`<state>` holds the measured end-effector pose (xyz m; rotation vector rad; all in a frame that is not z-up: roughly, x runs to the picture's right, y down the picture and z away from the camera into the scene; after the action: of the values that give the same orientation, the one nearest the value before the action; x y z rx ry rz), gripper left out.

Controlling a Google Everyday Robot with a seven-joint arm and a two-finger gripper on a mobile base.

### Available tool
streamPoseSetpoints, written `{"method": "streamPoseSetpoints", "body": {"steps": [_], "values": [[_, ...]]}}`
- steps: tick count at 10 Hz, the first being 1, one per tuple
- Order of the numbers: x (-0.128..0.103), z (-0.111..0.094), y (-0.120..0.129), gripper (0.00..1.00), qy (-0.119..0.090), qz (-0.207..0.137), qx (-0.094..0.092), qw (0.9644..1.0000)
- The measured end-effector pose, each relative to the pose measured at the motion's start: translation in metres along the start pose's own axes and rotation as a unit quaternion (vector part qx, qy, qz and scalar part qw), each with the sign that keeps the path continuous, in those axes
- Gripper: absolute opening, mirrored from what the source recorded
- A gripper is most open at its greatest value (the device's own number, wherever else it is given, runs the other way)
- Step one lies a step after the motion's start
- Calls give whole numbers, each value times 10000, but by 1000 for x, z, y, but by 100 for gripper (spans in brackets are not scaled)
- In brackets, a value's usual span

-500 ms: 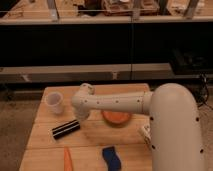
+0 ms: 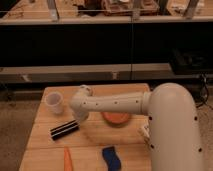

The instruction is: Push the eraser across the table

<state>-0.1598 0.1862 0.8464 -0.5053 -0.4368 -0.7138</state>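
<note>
The eraser (image 2: 64, 129), a black bar with a white lengthwise stripe, lies slantwise on the left part of the light wooden table (image 2: 125, 145). My white arm reaches from the right across the table. Its end with the gripper (image 2: 80, 117) hangs just above and to the right of the eraser's right end, close to it or touching it. The arm's end hides the contact.
A white cup (image 2: 54, 102) stands behind the eraser at the back left. An orange round dish (image 2: 116, 119) sits under the arm at mid-table. An orange carrot-like stick (image 2: 67, 159) and a blue curved object (image 2: 112, 158) lie near the front edge. Dark shelving stands behind the table.
The arm's end and the eraser sit very slightly further left than before. Everything else is the same.
</note>
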Motion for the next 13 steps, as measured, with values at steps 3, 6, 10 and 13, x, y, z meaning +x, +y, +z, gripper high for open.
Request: {"method": "streamPoseSetpoints", "body": {"steps": [3, 6, 10, 13], "values": [[-6, 3, 0, 0, -6, -59, -11, 10000], [-15, 5, -2, 0, -27, -112, -24, 9999], [-30, 9, -5, 0, -70, -225, -55, 9997], [-37, 10, -6, 0, -91, -291, -72, 9995]]}}
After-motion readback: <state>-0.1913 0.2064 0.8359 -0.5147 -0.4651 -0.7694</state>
